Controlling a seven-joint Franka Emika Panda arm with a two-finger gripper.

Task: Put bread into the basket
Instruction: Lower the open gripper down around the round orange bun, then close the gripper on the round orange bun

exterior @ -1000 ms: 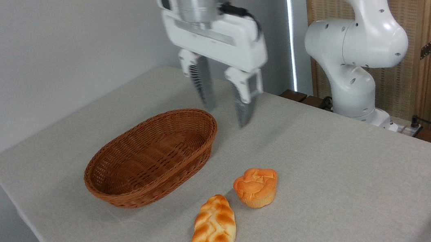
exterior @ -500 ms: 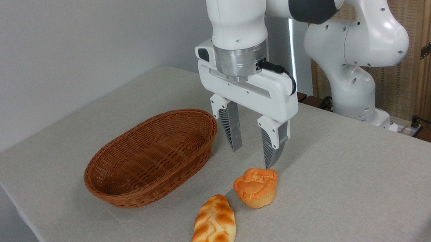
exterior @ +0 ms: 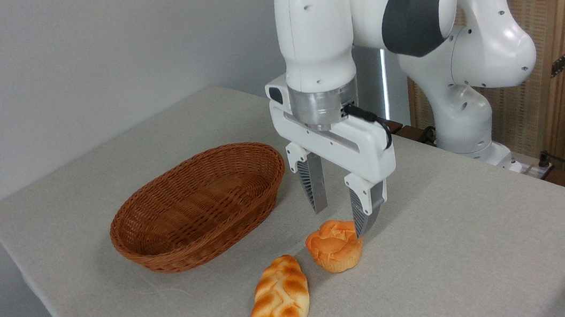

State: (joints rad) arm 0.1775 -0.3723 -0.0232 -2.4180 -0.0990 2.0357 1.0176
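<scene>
the gripper (exterior: pixel 341 223) hangs just above the bun (exterior: pixel 335 246), fingers spread wide with nothing between them, the right fingertip overlapping the bun's top edge. the bun sits on the table (exterior: pixel 460 244), beside a braided loaf (exterior: pixel 280 303). the basket (exterior: pixel 202 205) lies to the left.

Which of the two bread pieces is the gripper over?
The round orange-brown bun, directly beneath the open gripper; the long braided loaf lies nearer the camera, clear of it.

Glossy white arm (exterior: pixel 462 45), dark grey joint band, blue light, black cable.
</scene>
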